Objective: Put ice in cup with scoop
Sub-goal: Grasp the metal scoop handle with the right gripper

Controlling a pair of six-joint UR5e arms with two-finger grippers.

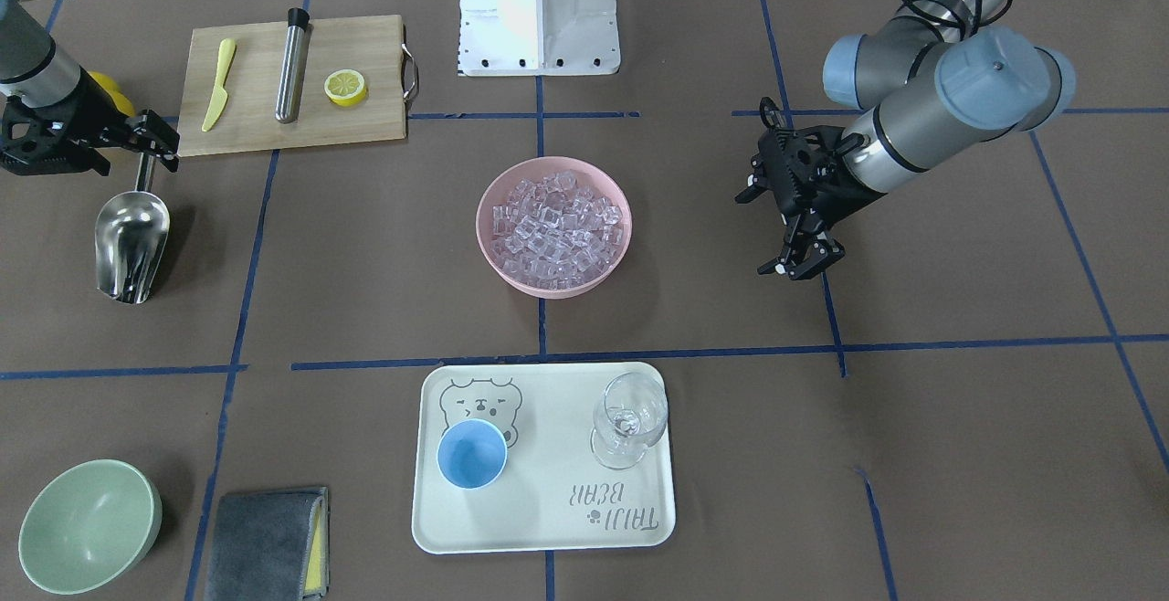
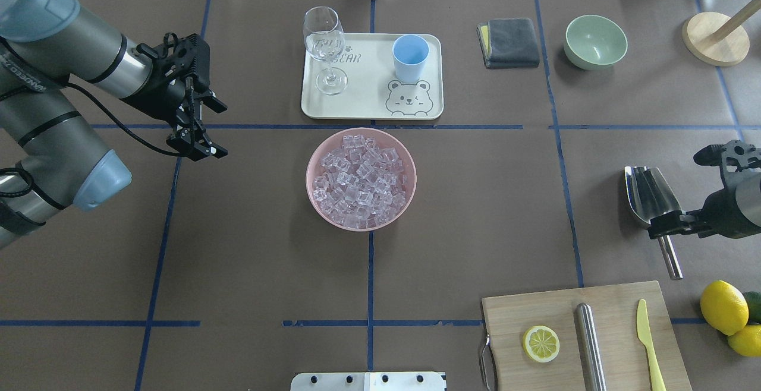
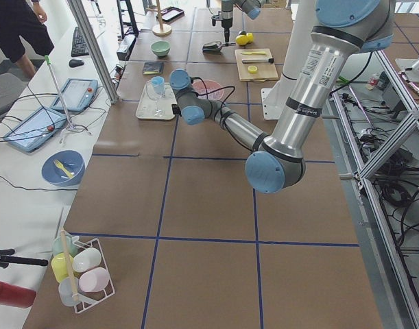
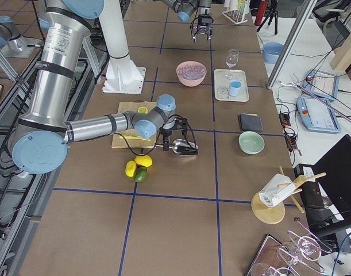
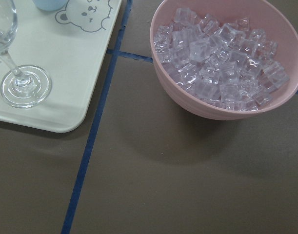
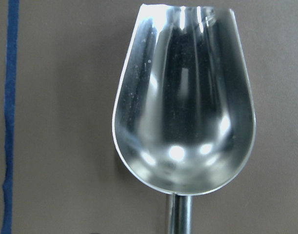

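The ice is a heap of clear cubes in a pink bowl at the table's middle; it also shows in the left wrist view. The light-blue cup stands upright and empty on a cream tray. The silver scoop lies on the table with its trough empty. My right gripper is down over the scoop's rod handle; it is not shut on it yet. My left gripper is open and empty, hovering to the left of the bowl.
A wine glass stands on the tray beside the cup. A cutting board holds a lemon half, a steel cylinder and a yellow knife. Whole lemons, a green bowl and a grey cloth lie on my right side.
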